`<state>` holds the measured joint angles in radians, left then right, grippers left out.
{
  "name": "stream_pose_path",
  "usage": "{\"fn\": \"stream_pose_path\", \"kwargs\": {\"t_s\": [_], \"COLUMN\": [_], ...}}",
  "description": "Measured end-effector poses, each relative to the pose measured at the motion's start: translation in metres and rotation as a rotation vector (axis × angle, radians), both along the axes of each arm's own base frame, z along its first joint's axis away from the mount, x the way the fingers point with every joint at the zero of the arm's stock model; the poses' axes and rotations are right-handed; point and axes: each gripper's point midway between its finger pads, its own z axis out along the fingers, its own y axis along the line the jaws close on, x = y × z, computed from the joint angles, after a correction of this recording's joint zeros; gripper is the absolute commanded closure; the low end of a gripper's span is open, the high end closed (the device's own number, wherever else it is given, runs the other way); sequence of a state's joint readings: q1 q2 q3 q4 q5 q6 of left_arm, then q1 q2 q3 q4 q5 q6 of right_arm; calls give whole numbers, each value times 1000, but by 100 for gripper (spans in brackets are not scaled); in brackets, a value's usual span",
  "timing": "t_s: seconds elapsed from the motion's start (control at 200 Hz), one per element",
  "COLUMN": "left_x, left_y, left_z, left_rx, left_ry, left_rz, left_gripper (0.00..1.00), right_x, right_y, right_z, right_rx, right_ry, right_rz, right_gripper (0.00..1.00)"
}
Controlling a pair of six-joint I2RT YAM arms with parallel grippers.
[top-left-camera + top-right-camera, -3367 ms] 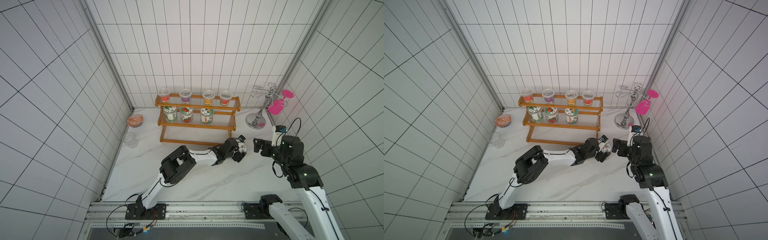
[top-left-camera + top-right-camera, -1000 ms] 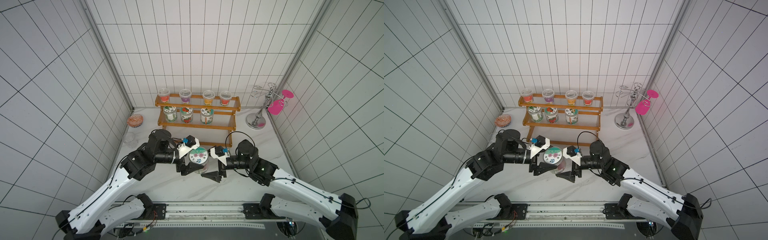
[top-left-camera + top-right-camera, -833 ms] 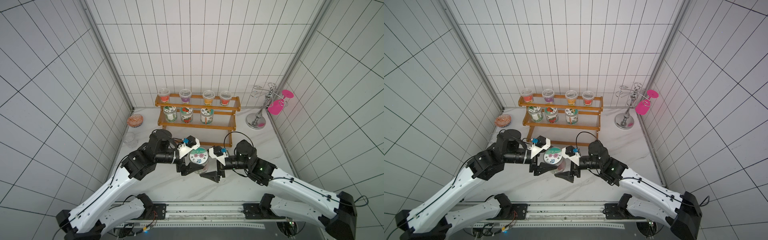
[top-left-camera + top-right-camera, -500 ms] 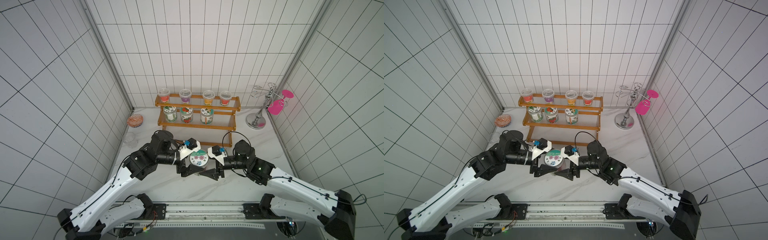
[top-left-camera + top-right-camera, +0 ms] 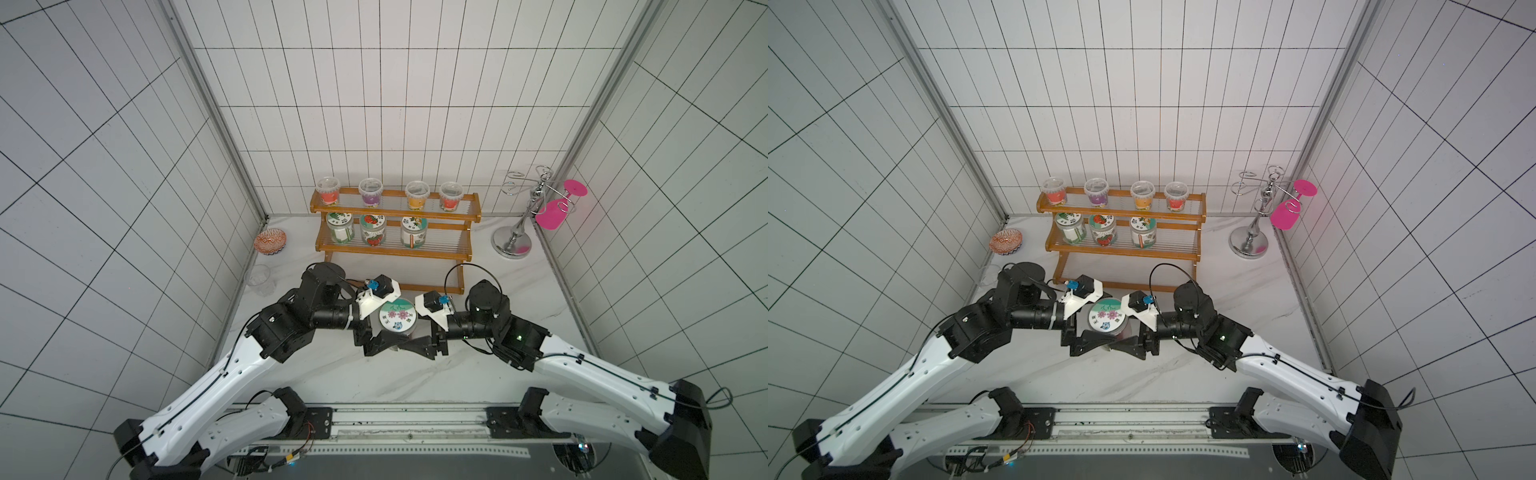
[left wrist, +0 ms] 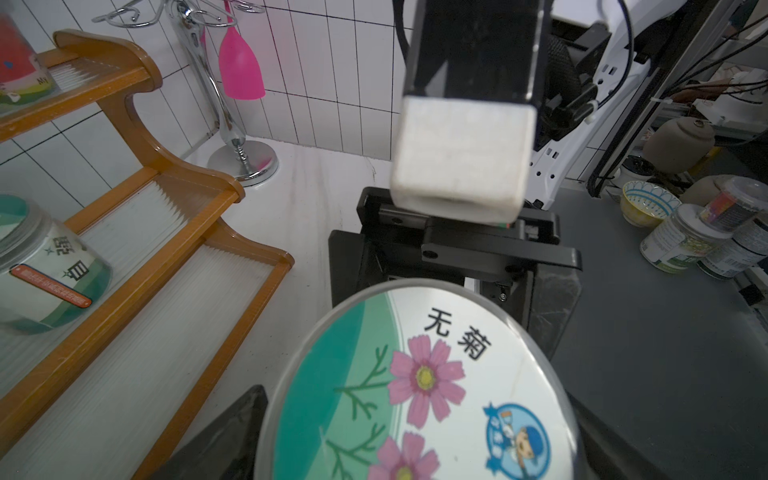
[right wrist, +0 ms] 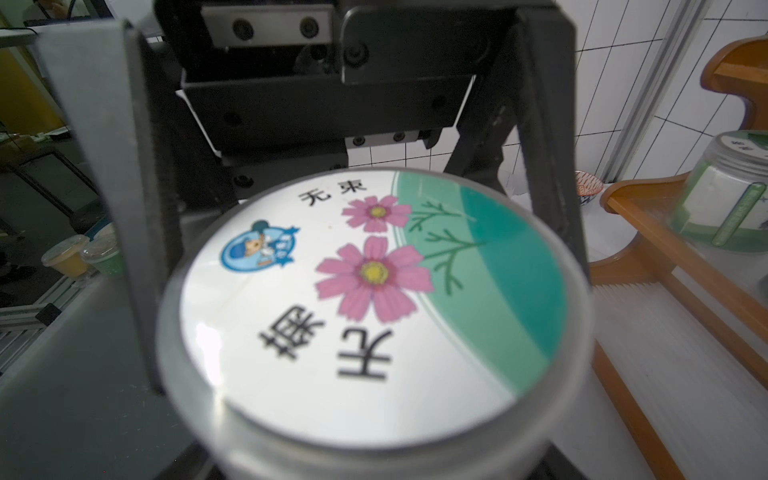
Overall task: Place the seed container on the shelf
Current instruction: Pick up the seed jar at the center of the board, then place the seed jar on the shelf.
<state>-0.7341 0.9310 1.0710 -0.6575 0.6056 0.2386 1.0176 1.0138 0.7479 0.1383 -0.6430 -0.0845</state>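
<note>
The seed container (image 5: 397,322) is a clear jar whose round lid shows pink flowers on green and white. It hangs above the table in front of the shelf (image 5: 395,251), between the two arms, in both top views (image 5: 1108,318). My right gripper (image 5: 415,328) reaches in from the right and is shut on the jar's sides; the lid (image 7: 374,311) fills the right wrist view. From the left, my left gripper (image 5: 386,326) stands open around the same jar, its fingers (image 7: 124,187) spread beside it. The left wrist view shows the lid (image 6: 415,395) and the shelf's lower tiers (image 6: 232,291).
The shelf holds three jars (image 5: 372,228) on its middle tier and several small cups (image 5: 370,192) on top; the middle tier's right end is bare. A chrome glass stand (image 5: 513,245) with a pink glass (image 5: 550,214) is at the back right. A patterned bowl (image 5: 270,242) and a clear cup (image 5: 261,279) sit left.
My right gripper moved in from the right and shut on the seed container. My left gripper's jaws then spread open around it. The jar has moved up off the table and to the left.
</note>
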Motion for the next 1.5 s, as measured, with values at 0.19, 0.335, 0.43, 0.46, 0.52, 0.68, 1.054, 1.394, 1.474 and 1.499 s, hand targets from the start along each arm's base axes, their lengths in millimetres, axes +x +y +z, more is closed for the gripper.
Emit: {"fn": "stream_pose_path", "kwargs": {"t_s": [0.19,0.335,0.43,0.46,0.52,0.68,1.054,1.394,1.474,1.499], "left_x": [0,3,3,3,3,2,10,7,7,7], "left_y": [8,21,34,38,45,55,54,59,60,61], "left_z": [21,44,59,62,69,71,35,38,39,39], "left_rx": [-48,-89,-122,-131,-148,-181,-137,-156,-158,-159], "left_ry": [-13,-70,-118,-130,-150,-176,-93,-98,-102,-103], "left_rz": [60,138,201,219,249,296,335,349,353,355], "left_gripper": [1,1,1,1,1,1,1,1,1,1], "right_x": [6,9,16,20,31,80,204,263,273,276], "right_y": [-4,-9,-13,-15,-20,-39,-99,-127,-126,-126], "right_z": [12,5,-6,-9,-14,-18,-31,-69,-68,-67], "right_rx": [47,47,32,30,28,40,8,-81,-78,-74], "right_ry": [-69,-101,-111,-117,-129,-171,-232,-196,-191,-190], "right_rz": [-45,-74,-112,-134,-191,-414,-968,-1171,-1184,-1187], "right_gripper": [47,47,47,47,48,48,47,47,47,47]}}
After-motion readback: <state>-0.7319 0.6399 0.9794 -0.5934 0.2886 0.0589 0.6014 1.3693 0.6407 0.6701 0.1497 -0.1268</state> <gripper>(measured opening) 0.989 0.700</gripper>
